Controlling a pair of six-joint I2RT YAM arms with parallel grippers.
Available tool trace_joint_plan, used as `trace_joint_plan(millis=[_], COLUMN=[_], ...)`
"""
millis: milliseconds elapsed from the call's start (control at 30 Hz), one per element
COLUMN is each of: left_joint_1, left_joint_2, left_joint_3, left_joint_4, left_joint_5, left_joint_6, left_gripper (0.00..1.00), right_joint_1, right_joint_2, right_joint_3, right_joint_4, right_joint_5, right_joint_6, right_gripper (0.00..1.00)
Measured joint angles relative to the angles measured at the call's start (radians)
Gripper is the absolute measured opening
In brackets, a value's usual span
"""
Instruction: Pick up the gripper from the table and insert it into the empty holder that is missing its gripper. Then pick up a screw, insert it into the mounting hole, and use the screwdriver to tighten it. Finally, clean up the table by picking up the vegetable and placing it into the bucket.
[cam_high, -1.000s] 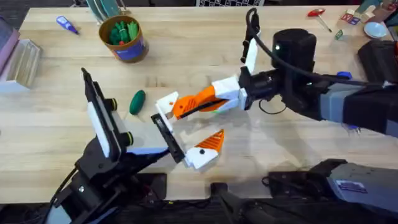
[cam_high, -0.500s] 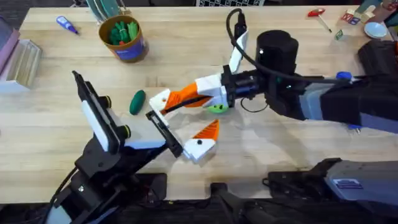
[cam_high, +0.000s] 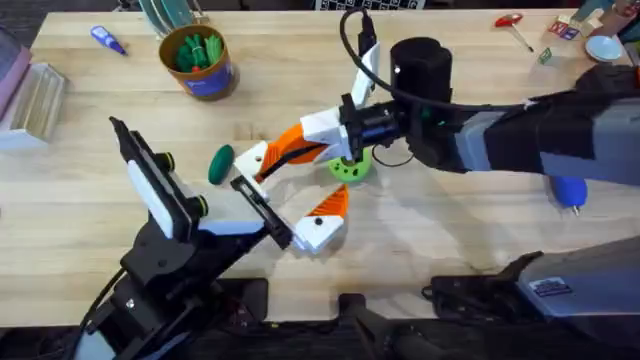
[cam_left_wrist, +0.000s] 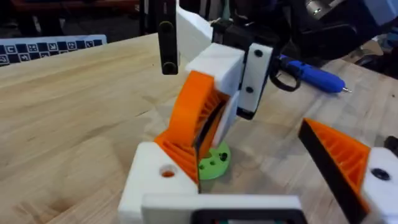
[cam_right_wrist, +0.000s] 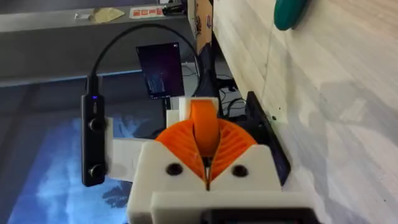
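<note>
Overhead: the right gripper (cam_high: 262, 165) reaches across the middle of the light wooden counter (cam_high: 90, 200), orange ribbed fingers pressed together on the small flat orange plastic gripper finger (cam_high: 290, 152), its tip right at the left gripper (cam_high: 285, 190). The left one's fingers are spread; one side is the white blocky holder (cam_high: 252, 160) with the held finger seated in it, the other carries an orange finger. The dark-green oval vegetable (cam_high: 221, 163) lies just beside the holder. The brown-orange bucket with a blue band (cam_high: 199, 60) sits well apart at the far side. A lime-green round disc with holes (cam_high: 350, 166) is under the right wrist.

Left wrist: the thick bright-blue screwdriver (cam_left_wrist: 311, 73) lies behind.

Right wrist: the vegetable is visible on the counter.
</note>
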Motion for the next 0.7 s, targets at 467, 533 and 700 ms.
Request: trace_joint_plan(millis=[467, 533, 700], left_joint_1=[0.003, 0.006, 0.006], left_joint_2=[0.0, 0.0, 0.0], left_joint_3=[0.0, 0.0, 0.0], left_joint_4=[-0.002, -0.003, -0.003], left_joint_5=[-0.017, -0.022, -0.025], left_joint_6=[-0.001, -0.001, -0.001], left_gripper=[0.987, 0.987, 0.987], right_joint_1=[0.023, 0.026, 0.027], right_joint_2=[0.004, 0.004, 0.004], right_joint_3=[0.009, 0.01, 0.011], right_joint_4=[0.002, 0.003, 0.004], right_joint_5=[0.041, 0.051, 0.055], right_joint_6=[-0.001, -0.001, -0.017], right_gripper=[0.008, 0.008, 0.008])
